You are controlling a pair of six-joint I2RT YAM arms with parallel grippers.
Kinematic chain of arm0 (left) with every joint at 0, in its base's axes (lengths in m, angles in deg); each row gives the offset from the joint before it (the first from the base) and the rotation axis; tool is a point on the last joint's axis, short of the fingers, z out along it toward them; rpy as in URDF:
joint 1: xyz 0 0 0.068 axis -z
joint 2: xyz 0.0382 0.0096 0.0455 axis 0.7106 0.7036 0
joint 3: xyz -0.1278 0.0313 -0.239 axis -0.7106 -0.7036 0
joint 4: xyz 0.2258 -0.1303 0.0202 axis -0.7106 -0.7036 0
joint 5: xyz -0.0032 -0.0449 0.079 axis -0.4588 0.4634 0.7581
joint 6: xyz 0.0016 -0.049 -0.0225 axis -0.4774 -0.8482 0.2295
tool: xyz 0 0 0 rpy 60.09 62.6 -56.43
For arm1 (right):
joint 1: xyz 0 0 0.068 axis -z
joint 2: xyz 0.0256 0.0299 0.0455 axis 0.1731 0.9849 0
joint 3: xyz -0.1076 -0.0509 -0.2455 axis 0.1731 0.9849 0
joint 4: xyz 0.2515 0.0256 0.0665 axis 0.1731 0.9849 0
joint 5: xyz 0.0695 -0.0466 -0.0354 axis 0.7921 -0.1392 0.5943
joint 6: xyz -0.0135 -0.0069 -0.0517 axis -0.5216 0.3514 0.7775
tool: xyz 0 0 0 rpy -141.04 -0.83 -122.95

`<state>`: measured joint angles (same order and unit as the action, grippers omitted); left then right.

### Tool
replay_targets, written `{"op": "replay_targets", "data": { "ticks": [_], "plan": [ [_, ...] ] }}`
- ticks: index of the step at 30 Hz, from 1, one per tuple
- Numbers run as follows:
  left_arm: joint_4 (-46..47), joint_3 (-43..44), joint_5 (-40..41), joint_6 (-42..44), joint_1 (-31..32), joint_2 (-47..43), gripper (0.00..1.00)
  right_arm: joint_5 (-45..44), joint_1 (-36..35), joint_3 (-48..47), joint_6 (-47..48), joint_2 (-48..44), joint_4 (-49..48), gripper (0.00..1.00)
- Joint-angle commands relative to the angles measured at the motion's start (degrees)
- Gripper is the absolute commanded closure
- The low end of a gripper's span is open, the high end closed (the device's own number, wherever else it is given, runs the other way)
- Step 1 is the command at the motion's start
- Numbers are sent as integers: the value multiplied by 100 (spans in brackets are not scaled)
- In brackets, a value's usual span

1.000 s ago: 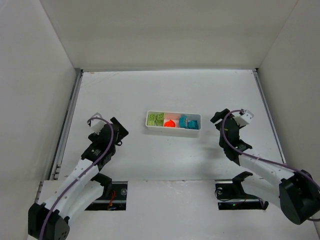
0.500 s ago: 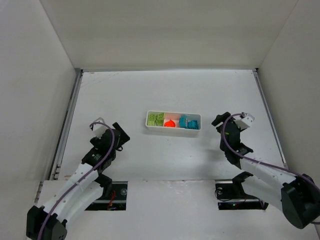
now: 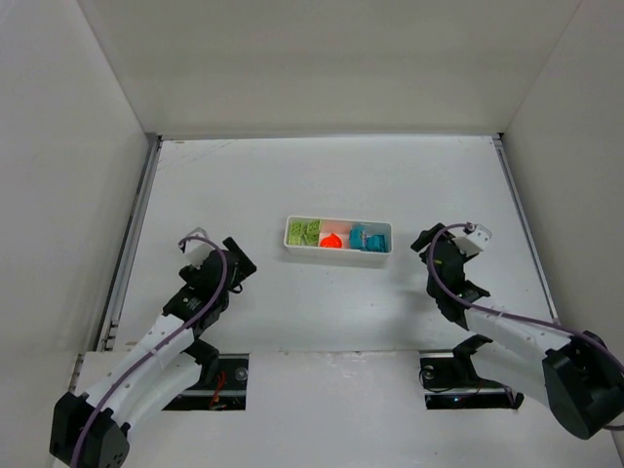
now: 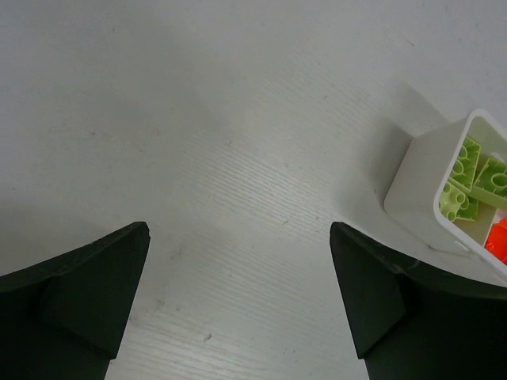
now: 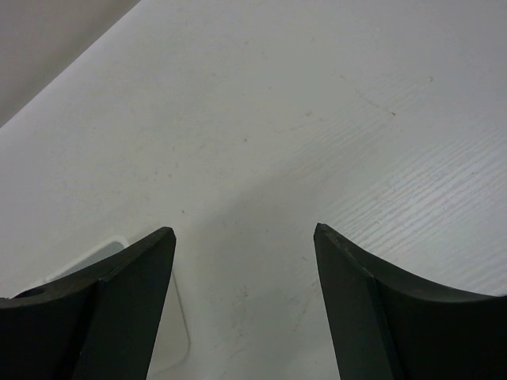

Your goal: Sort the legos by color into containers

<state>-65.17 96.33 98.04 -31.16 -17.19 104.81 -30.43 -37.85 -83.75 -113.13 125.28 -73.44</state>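
Note:
The white tray lies mid-table with its three containers side by side. Yellow-green legos fill the left one, an orange-red one sits in the middle, and cyan-blue ones are on the right. My left gripper hovers left of the tray, open and empty. In the left wrist view, that left gripper frames bare table, with the tray's end wall, green legos and an orange lego at the right. My right gripper stands right of the tray. In the right wrist view, that right gripper is open over bare table.
White walls enclose the table on three sides. Metal rails run along the left edge and the right edge. The arm bases sit at the near edge.
Both grippers have drawn back slightly toward the near edge, the left also shifting a little to the right. The tray and its legos have not moved.

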Motion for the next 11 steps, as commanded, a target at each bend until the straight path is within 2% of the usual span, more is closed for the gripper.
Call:
{"op": "replay_targets", "data": {
  "ticks": [1,11],
  "plan": [
    [169,46,107,-148,-133,22,0,-71,-38,54,-93,112,-351,24],
    [783,221,168,-17,-37,803,0,-467,-459,-192,127,490,-360,24]
  ]
}}
